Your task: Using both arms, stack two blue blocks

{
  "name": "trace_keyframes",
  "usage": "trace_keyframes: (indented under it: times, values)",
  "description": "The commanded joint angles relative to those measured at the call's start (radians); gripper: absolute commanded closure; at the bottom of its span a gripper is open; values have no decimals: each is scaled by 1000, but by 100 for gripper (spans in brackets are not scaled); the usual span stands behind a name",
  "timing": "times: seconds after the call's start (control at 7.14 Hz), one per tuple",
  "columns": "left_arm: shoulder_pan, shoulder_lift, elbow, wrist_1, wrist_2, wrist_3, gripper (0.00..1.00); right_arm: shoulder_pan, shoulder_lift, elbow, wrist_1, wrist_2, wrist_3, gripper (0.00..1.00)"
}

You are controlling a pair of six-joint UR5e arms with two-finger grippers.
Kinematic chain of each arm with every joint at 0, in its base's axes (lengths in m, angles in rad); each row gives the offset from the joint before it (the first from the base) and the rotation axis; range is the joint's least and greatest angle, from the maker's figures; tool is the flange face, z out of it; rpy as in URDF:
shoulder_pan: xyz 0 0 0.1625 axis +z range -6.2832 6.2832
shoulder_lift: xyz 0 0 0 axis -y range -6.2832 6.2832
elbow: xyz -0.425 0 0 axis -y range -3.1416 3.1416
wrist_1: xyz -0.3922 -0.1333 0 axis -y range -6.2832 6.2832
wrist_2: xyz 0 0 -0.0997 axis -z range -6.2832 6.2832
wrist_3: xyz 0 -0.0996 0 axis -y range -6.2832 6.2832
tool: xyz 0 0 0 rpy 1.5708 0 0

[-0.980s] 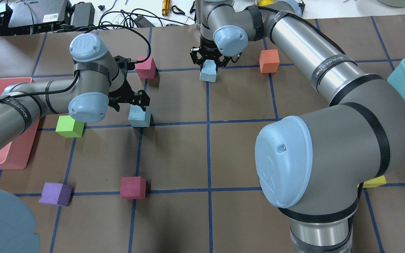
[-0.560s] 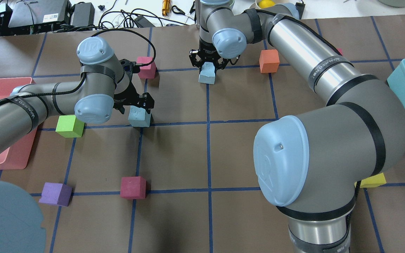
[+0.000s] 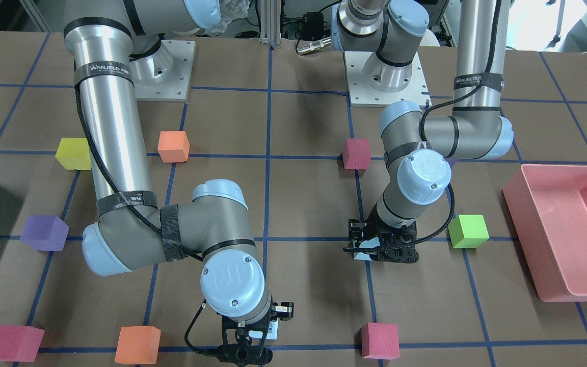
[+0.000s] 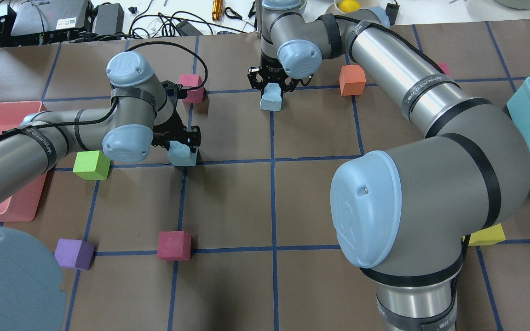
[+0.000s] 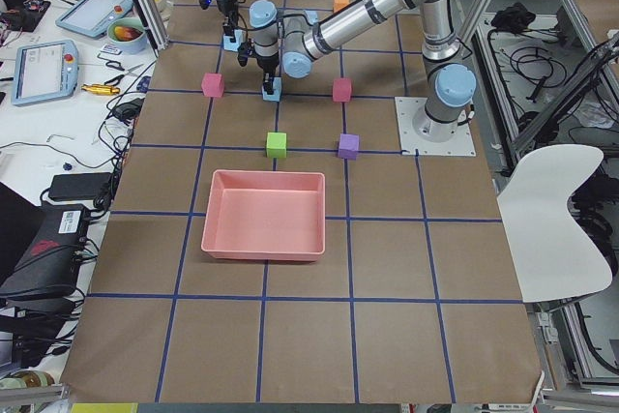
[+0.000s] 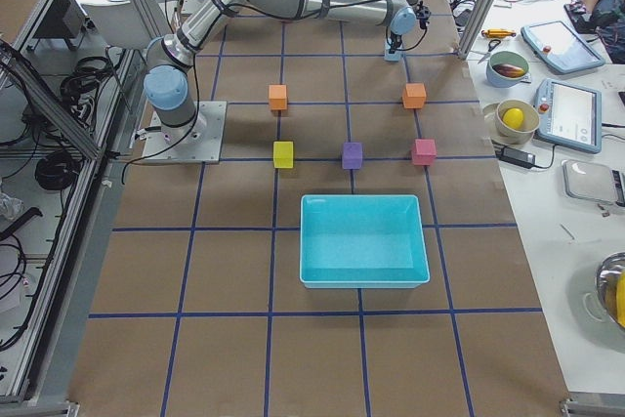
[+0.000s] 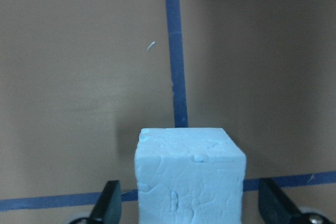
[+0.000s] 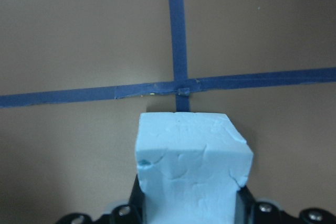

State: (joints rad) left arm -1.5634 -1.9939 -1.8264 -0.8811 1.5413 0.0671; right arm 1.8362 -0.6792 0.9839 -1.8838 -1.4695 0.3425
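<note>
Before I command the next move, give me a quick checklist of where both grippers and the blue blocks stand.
1. The left gripper straddles the near blue block: ok.
2. Its fingers are closed on that block: not ok, gaps show on both sides.
3. The right gripper is shut on the far blue block: ok.
4. The far blue block is lifted off the table: cannot tell.
5. Blocks stacked: not ok, they sit well apart.

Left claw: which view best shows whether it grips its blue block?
Left wrist view: the blue block sits between the fingers of the left claw, a gap on each side, so ungripped. Overhead, the arm hides the gaps; front-facing hides most of the block; side views too small.
</note>
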Motion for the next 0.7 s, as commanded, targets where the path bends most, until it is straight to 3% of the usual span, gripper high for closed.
trace_keyframes:
  times: [0.0, 0.14, 0.42, 0.56]
  values:
    - [-6, 3, 50, 11, -7, -16, 96, 0, -2, -1, -9, 0, -16, 0]
    - [-13, 4, 85, 1, -50, -70, 100, 0, -6, -1, -11, 0, -11, 0]
    - [-23, -6, 224, -169, -56, -95, 100, -3, -51, -1, 8, -2, -8, 0]
    - [-35, -14, 286, -229, -58, -127, 100, -24, -135, 7, 114, -14, -17, 0]
